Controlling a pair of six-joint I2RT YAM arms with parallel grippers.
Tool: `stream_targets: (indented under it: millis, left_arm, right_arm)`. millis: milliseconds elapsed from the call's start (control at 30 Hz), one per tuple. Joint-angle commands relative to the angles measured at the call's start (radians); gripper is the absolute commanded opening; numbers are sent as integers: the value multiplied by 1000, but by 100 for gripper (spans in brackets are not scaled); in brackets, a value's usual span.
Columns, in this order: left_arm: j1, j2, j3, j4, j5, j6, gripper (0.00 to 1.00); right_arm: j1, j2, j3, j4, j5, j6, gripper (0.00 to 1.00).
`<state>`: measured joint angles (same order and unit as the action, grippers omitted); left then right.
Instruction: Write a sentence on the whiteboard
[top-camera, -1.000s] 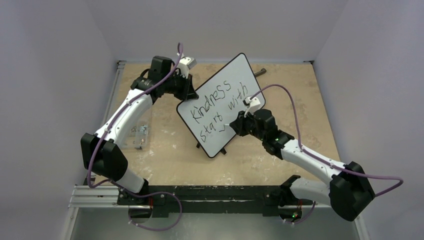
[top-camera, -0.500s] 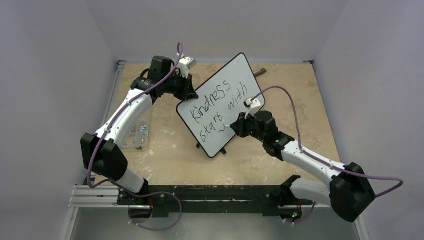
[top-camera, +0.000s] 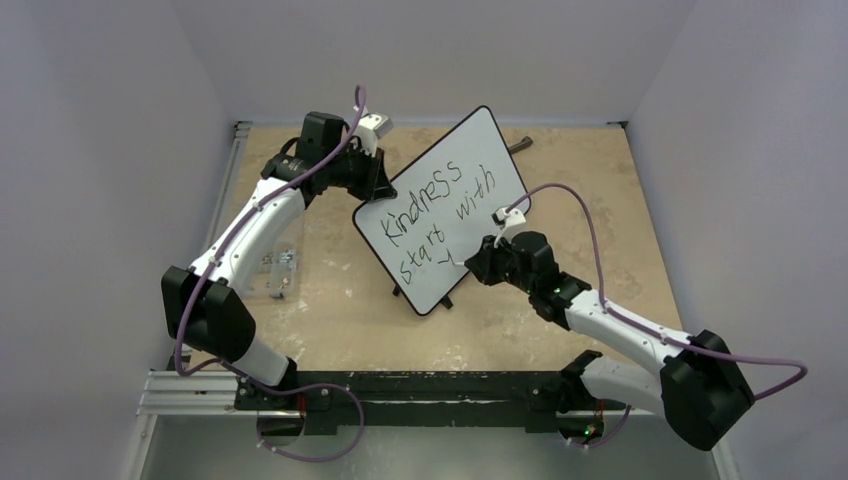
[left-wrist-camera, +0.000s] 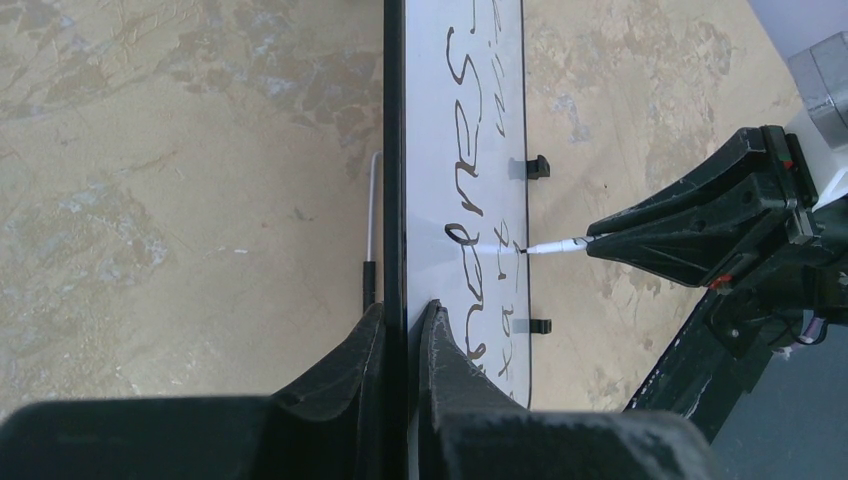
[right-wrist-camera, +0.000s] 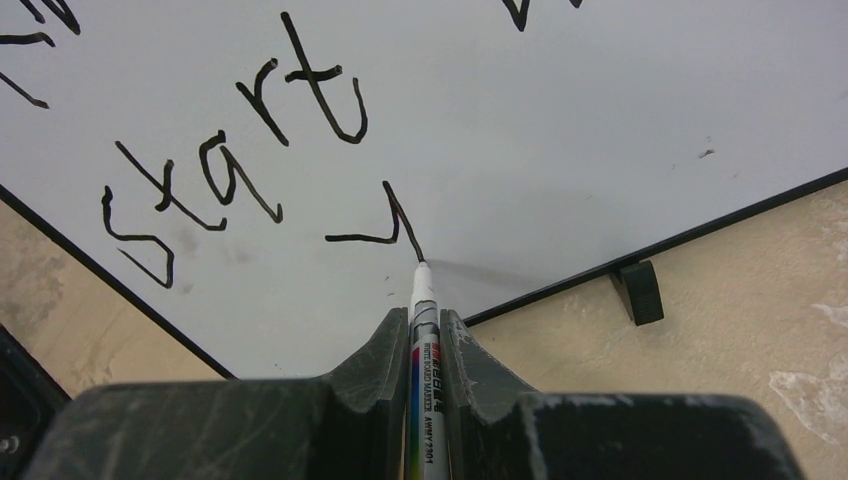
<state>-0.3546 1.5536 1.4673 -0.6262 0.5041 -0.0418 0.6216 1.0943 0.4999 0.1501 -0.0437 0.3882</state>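
The whiteboard (top-camera: 470, 165) stands tilted on small black feet mid-table, its black rim seen edge-on in the left wrist view (left-wrist-camera: 394, 150). The sentence (top-camera: 425, 205) reads "Kindness start with" in black, and a new stroke (right-wrist-camera: 385, 228) lies below "start" (right-wrist-camera: 225, 160). My left gripper (top-camera: 372, 185) is shut on the board's upper left rim (left-wrist-camera: 402, 318). My right gripper (top-camera: 470, 262) is shut on a white marker (right-wrist-camera: 423, 350). The marker's tip touches the board at the end of the new stroke, near the lower edge. The marker also shows in the left wrist view (left-wrist-camera: 555, 246).
A small clear holder (top-camera: 277, 270) sits on the tan tabletop by the left arm. A dark object (top-camera: 520, 145) lies behind the board at the far edge. A black board foot (right-wrist-camera: 637, 292) stands in front of the marker. Purple walls close in on three sides.
My right gripper has moved down the board toward its lower edge, drawing a new stroke below "start". The left gripper and the board have stayed still.
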Motion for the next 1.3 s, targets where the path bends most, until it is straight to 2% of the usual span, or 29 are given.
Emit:
stream_targets:
  millis: [0,233,600,800,1033,1267]
  left_arm:
    - [-20,31,-22,-135,-128,119,0]
    - [-19,31,-21,-136,-128,118,0]
    - [-20,28,-21,-138,-132,121,0]
    - [-16,31,-21,-138,-135,120,0]
    - [-9,32,-15,-138,-127,118,0]
    - [-9,30,-16,-138,-122,117,0]
  right_arm:
    - [4,0,-26,3,-19,27,0]
    - [4,7,-3,15,-81,26,0]
    - [11,62,128,31,-151,14,0]
    - [12,-16,173,-50,-162,-11,0]
    - [10,-98,156,-95,-107,-8,0]
    - [0,-48,138,-83,37,4,0]
